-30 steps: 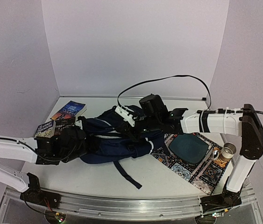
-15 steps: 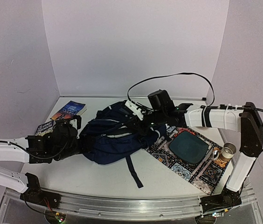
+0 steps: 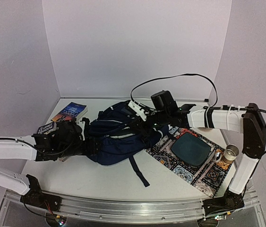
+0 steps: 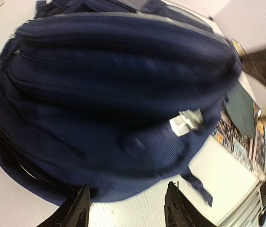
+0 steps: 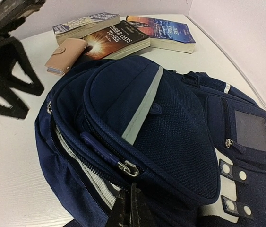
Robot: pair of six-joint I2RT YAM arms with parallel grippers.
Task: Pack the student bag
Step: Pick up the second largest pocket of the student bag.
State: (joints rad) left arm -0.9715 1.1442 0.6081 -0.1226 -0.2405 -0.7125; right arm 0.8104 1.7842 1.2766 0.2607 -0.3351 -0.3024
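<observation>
The student bag [image 3: 116,139], dark navy with a grey stripe, lies on its side mid-table. It fills the left wrist view [image 4: 114,90] and the right wrist view [image 5: 170,123]. My left gripper [image 3: 86,144] is open at the bag's left end; in its own view the fingers [image 4: 128,189] stand apart over bare table just below the bag's edge, holding nothing. My right gripper [image 3: 140,124] is shut on the bag's fabric beside a zip opening, just below a metal zip puller [image 5: 129,168]. The right fingertips [image 5: 133,196] are pressed together.
Books [image 3: 69,111] lie at the back left, with several books [image 5: 118,40] and a tan card wallet [image 5: 66,53] showing beyond the bag. A patterned mat [image 3: 208,177] carrying a dark teal pad [image 3: 192,149] and a metal mug [image 3: 230,152] lies to the right.
</observation>
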